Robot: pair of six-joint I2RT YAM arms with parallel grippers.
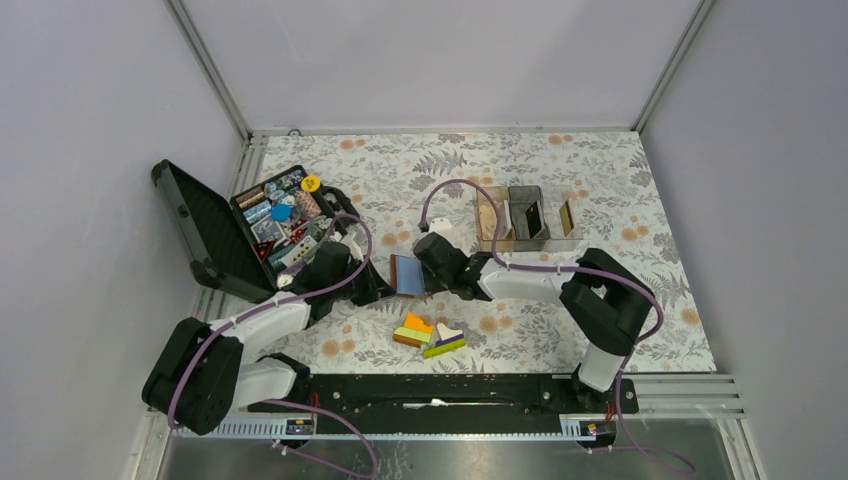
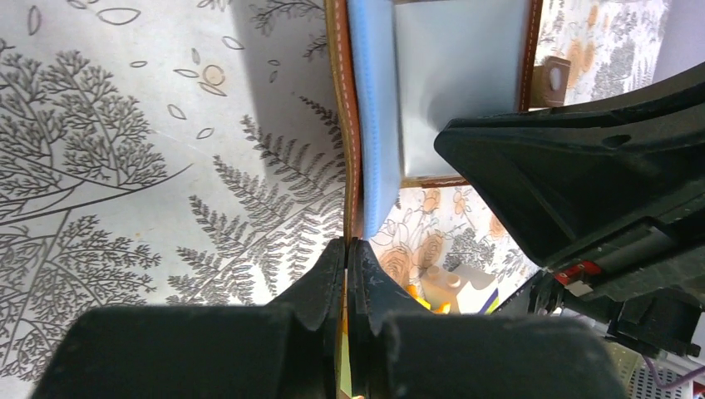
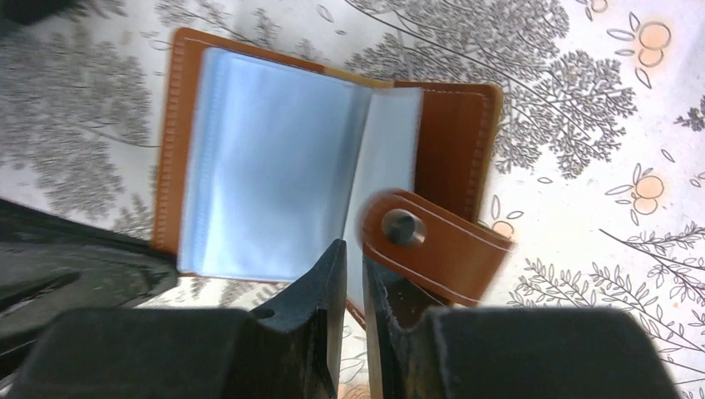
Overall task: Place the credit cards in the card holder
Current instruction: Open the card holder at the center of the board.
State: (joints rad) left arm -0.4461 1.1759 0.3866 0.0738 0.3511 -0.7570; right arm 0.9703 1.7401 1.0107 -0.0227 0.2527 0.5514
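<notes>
The brown leather card holder (image 1: 407, 275) lies open between both arms, its clear bluish sleeves (image 3: 258, 158) showing. My left gripper (image 1: 378, 286) is shut on the edge of its brown cover (image 2: 343, 125), which runs straight into the closed jaws (image 2: 347, 246). My right gripper (image 3: 353, 251) is at the holder's other side, jaws a narrow gap apart with the edge of one clear sleeve between them, beside the snap tab (image 3: 432, 241). Credit cards (image 1: 533, 217) stand upright in the clear compartment box (image 1: 500, 243) at the back right.
An open black tool case (image 1: 215, 235) full of small parts stands at the left. Orange, green and purple blocks (image 1: 428, 335) lie just in front of the holder. The right arm's black body (image 2: 582, 183) fills the right side of the left wrist view.
</notes>
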